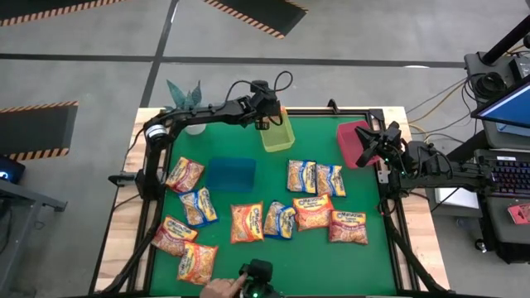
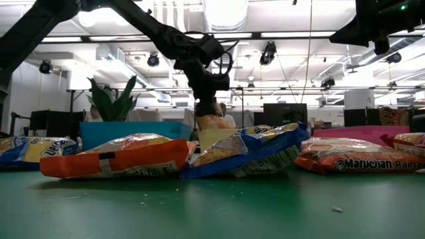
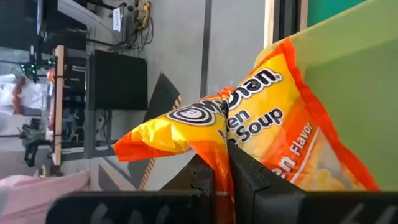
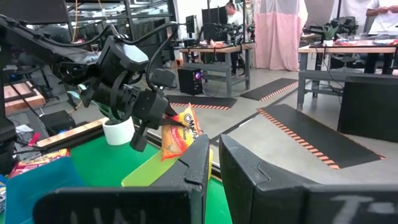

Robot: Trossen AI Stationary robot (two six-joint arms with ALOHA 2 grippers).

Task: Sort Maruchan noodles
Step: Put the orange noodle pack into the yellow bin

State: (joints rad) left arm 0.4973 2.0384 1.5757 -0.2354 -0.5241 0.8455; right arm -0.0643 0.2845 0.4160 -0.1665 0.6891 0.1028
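My left gripper [image 1: 267, 120] is above the yellow bin [image 1: 279, 139] at the mat's far edge, shut on an orange-yellow Maruchan packet [image 3: 273, 124]. The same packet [image 4: 177, 137] shows in the right wrist view, hanging at the bin's rim. Several more packets [image 1: 247, 222], orange, red-pink and blue-edged, lie flat on the green mat. My right gripper [image 1: 370, 147] waits by the red bin [image 1: 352, 136] at the far right. It is shut and holds nothing. My left gripper pinches the orange-yellow packet between its two fingers [image 3: 249, 180] at a crumpled end seam [image 3: 217, 149]. The fingers come from above at a strong slant. The packet hangs below them against the yellow bin's wall [image 3: 348, 74]. Whether its lower end rests on the bin floor cannot be told.
The blue bin [image 1: 230, 174] stands on the mat left of centre, between the packets and the far edge. A white cup [image 4: 118, 132] and a green plant [image 1: 184, 95] are at the far left corner. A person's hand [image 1: 222, 288] rests at the near edge by the low camera.
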